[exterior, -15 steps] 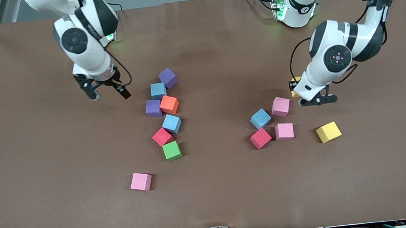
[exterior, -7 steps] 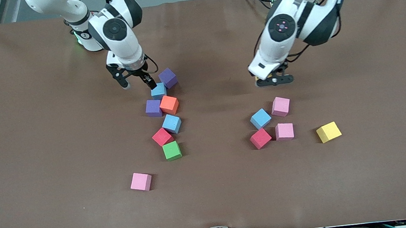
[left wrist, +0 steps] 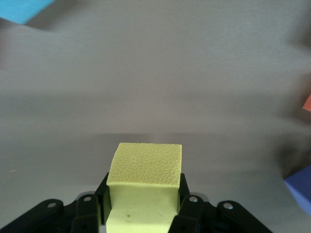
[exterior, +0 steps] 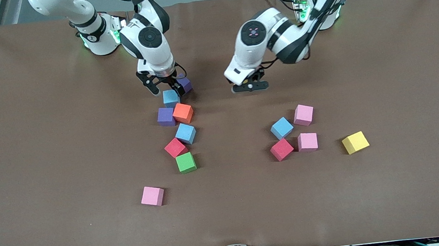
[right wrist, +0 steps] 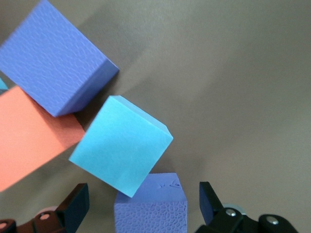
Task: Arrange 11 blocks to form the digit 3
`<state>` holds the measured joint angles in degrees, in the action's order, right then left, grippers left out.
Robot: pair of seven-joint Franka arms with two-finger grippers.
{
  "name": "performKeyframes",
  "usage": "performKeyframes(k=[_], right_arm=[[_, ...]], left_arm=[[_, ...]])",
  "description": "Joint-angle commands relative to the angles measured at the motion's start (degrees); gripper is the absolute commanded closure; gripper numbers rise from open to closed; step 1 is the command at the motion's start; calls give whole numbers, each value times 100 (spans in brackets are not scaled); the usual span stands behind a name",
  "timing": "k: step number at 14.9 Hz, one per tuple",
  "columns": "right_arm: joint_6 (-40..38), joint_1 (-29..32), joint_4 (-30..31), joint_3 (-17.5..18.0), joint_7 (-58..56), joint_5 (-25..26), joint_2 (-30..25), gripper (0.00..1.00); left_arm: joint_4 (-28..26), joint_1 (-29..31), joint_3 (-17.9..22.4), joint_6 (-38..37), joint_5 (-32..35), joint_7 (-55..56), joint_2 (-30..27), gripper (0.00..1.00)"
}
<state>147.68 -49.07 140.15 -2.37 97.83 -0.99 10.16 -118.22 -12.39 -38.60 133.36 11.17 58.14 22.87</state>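
**Both arms have swung in toward the middle; digit 3 barely begun**

Since a second ago both arms have come in from the ends of the tabletop (exterior: 43, 157). Landmark: orange block (exterior: 183, 113).

- Right gripper (exterior: 166, 88): jaws wide, empty, straddling the purple block (exterior: 185, 83) just farther from the front camera than the orange block.
- Left gripper (exterior: 249, 86): jaws clamped on a yellow block (left wrist: 144, 165), over bare tabletop toward the left arm's end from the orange block.
- Seven blocks make a crooked column around the orange block. No bars formed.
- A loose cluster (exterior: 294, 131) lies well toward the left arm's end; lone pink block (exterior: 152, 196) nearer the camera.

Judgement: nearly all placing remains.
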Motion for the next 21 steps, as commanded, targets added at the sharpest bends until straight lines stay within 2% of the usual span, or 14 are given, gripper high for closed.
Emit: performKeyframes(k=[1, 3, 5, 7, 13, 16, 17, 18, 19, 20, 21], right_arm=[[15, -129, 38, -44, 113, -7, -23, 0], [32, -191, 30, -44, 245, -7, 47, 2], [33, -226, 21, -44, 254, -7, 109, 6], [67, -288, 21, -44, 315, -7, 144, 13], [94, -402, 21, -44, 465, -7, 162, 27], [94, -428, 12, -44, 474, -7, 197, 46], [94, -428, 12, -53, 474, -7, 214, 57], [94, -428, 12, -44, 500, -7, 241, 69], [94, -420, 3, -53, 613, -7, 258, 78], [94, -411, -6, -53, 736, -7, 276, 87], [94, -411, -14, -61, 807, -7, 285, 93]], left_arm=[[1009, -473, 11, -65, 840, 986, 1138, 73], [1441, -702, 20, -65, 1298, 1418, 1648, 74], [1714, -965, 63, -73, 1422, 1647, 1913, 74], [1785, -1247, 317, -99, 1423, 1657, 1914, 74], [1750, -1590, 468, -258, 1475, 1613, 1923, 74], [1741, -1591, 485, -372, 1554, 1604, 1897, 74], [1750, -1574, 485, -416, 1554, 1604, 1888, 68], [1768, -1547, 485, -468, 1554, 1604, 1870, 46], [1768, -1521, 485, -617, 1554, 1604, 1827, 12], [1776, -1503, 477, -827, 1554, 1578, 1713, 1], [1768, -1494, 468, -986, 1554, 1543, 1564, 1]])
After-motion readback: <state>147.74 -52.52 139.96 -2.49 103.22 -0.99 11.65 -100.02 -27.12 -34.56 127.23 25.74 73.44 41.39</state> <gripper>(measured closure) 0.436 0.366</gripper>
